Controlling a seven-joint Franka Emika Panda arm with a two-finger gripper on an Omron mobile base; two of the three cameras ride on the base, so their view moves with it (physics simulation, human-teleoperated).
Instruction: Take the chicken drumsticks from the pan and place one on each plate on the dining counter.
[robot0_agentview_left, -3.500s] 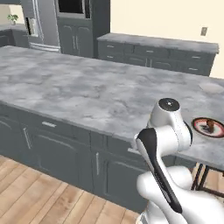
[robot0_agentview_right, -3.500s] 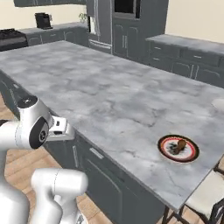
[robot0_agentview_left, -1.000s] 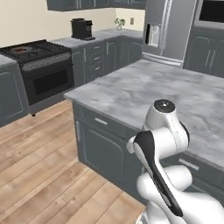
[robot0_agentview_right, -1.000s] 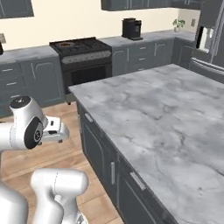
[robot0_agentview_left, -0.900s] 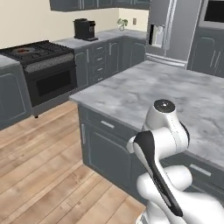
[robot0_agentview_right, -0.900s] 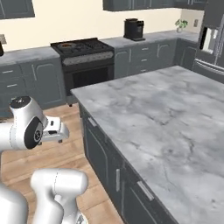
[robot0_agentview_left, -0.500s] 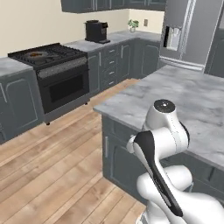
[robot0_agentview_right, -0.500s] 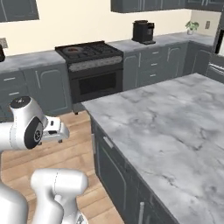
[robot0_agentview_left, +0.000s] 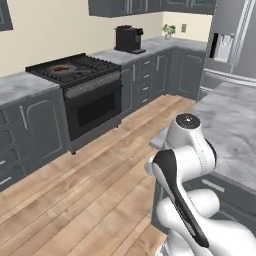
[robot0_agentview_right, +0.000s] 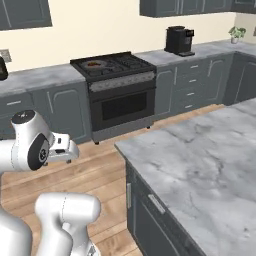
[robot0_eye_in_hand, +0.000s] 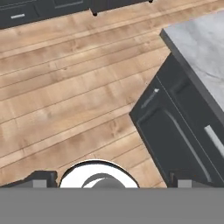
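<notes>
We see the pan (robot0_agentview_left: 62, 69) on the stove (robot0_agentview_right: 111, 66) across the wooden floor (robot0_eye_in_hand: 65, 87), well ahead of the arm, something orange-brown inside it, while our jaws (robot0_eye_in_hand: 111, 180) stand fully open and empty, tucked low beside the island worktop (robot0_agentview_right: 200, 150).

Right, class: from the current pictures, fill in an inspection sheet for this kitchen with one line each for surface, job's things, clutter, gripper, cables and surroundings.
Surface: dining counter, grey-white marble top over dark cabinet fronts, bare where visible.
Job's things: pan on the black stove across the wooden floor, something brownish in it, too small to identify; plates nothing seen.
Clutter: coffee machine and small potted plant on the wall counter.
Gripper: gripper open, empty, pointing at floor beside the island cabinets.
Cables: nothing seen.
Surroundings: refrigerator, dark grey cabinets, cream wall.
</notes>
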